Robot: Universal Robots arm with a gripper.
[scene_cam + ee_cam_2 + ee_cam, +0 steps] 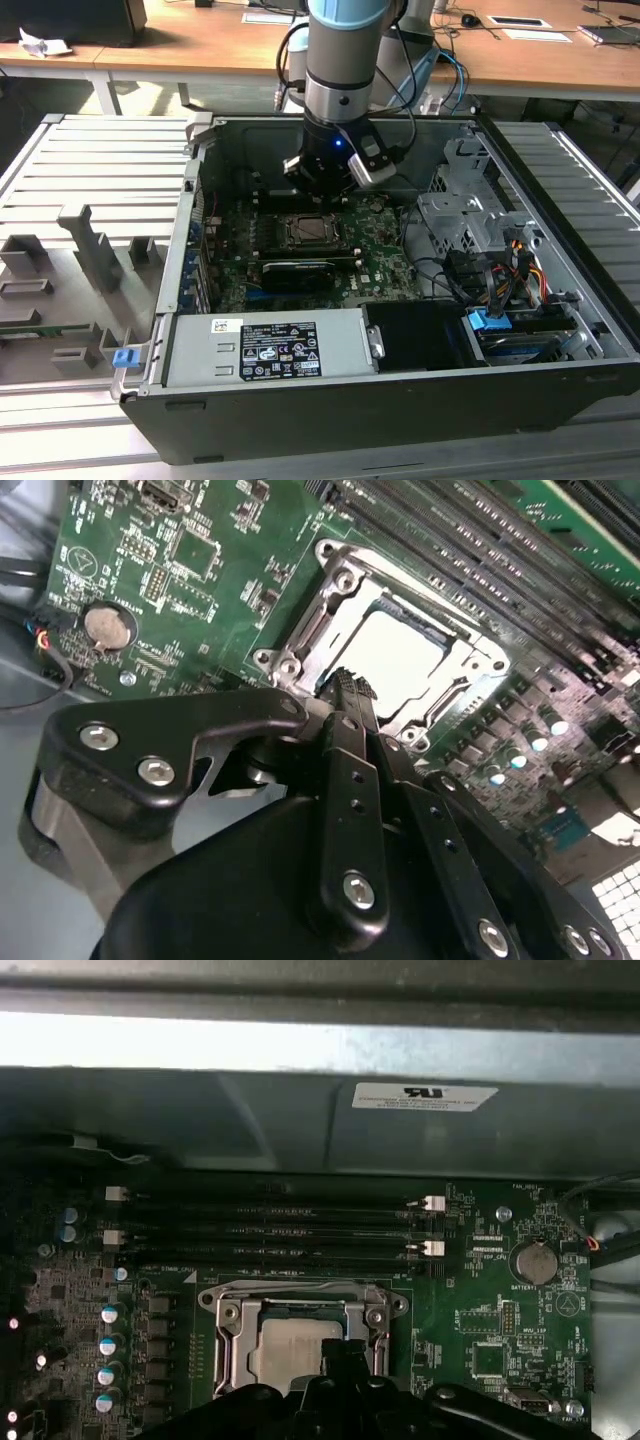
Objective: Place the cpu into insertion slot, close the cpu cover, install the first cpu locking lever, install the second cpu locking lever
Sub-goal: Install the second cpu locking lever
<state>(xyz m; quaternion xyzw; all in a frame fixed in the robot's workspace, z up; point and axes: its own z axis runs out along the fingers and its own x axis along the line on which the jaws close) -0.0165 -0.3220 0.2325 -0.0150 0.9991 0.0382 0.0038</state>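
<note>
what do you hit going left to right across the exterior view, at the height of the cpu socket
Grey ribbed tray → green circuit board → insertion slot under the gripper → silver drive cage → coloured cables → ribbed panel.

We see the small square pale silver-grey metal cpu [400,658] lying flat in the square black insertion slot [304,232], mid-frame on the green board in the exterior view. The thin silver metal cpu cover [236,1328] frames it, closed down around its edges.
</note>
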